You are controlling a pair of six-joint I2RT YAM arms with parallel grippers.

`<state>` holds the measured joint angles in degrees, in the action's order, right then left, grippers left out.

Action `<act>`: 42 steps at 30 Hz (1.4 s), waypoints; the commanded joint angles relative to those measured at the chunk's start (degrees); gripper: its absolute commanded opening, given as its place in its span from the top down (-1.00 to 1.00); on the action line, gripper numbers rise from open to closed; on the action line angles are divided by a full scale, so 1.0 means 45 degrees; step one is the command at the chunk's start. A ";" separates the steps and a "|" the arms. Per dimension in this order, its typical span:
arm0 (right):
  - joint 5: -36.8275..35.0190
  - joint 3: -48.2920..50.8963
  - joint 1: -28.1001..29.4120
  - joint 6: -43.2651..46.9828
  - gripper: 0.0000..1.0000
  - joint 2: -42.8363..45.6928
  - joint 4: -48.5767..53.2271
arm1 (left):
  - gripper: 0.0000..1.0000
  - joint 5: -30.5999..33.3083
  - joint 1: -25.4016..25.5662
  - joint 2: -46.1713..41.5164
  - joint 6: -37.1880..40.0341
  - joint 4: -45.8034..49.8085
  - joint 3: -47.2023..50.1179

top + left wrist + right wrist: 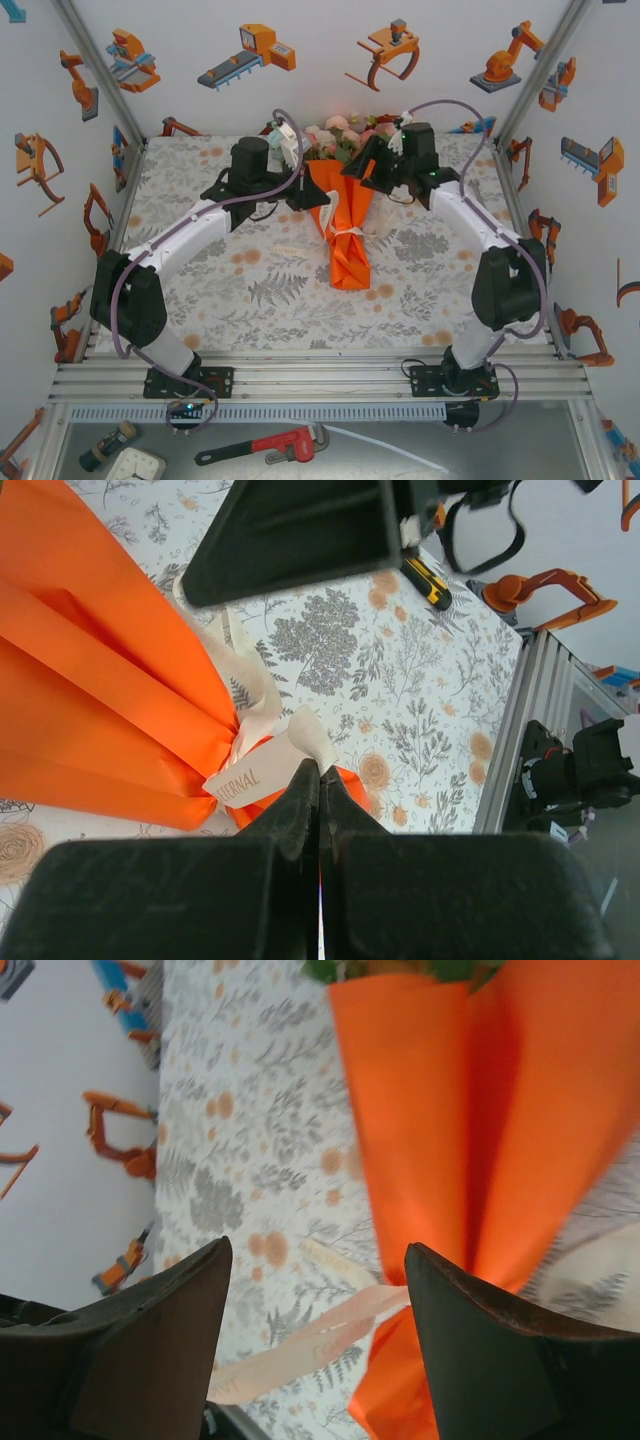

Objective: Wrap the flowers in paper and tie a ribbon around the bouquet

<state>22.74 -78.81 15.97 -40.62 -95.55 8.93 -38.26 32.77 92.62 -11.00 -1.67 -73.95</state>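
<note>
Nearest me, a red pipe wrench point(265, 447) lay on a grey ledge in front of the ribbed metal rail point(320, 375). On the desk point(200, 290), on grey-and-orange leaf-print cloth, the bouquet point(345, 225) lay between both arms. The left end effector point(320, 772) was clenched shut, its tips just beside the cream ribbon point(255, 775). The right end effector point(315, 1260) stood released, jaws wide, with the ribbon's tail beneath it. Beyond them the flowers point(335, 135) pointed toward white walls point(320, 90) printed with orange robot arms.
</note>
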 commanded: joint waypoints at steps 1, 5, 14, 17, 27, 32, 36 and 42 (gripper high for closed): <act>-0.2082 0.0848 -0.1267 0.1217 -0.23 0.0544 0.1423 | 1.00 -0.0004 0.0097 0.0152 0.0540 0.0577 -0.0261; -0.2657 0.1460 -0.2425 0.1316 -0.20 -0.0434 0.2921 | 1.00 -0.0035 0.0119 0.0235 0.0575 0.0779 -0.0420; -0.1702 0.1769 -0.2431 0.0807 -0.08 -0.2904 0.1466 | 1.00 0.0179 0.0195 0.0395 0.0590 0.1037 -0.0617; -0.1862 0.1614 -0.2415 0.0885 -0.03 -0.3199 0.1088 | 1.00 0.0217 0.0187 0.0346 0.0600 0.1047 -0.0577; -0.2470 0.0594 -0.2123 0.1107 0.05 -0.4586 0.0771 | 1.00 0.0252 0.0217 0.0512 0.0549 0.0947 -0.0705; -0.2808 0.0452 -0.2102 0.1161 0.44 -0.4836 0.0791 | 1.00 0.0367 0.0217 0.0466 0.0608 0.1094 -0.0627; -0.2907 0.0330 -0.2103 0.1500 1.00 -0.4483 0.1203 | 1.00 0.0418 0.0207 0.0369 0.0649 0.1153 -0.0536; -0.2349 0.0929 -0.2050 0.1300 1.00 -0.1682 0.1583 | 1.00 0.0678 0.0215 0.0196 0.0668 0.1358 -0.0501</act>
<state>11.33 -75.26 6.28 -34.68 -111.33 14.76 -35.57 33.41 94.30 -9.32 3.49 -75.11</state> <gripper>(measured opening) 0.006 0.007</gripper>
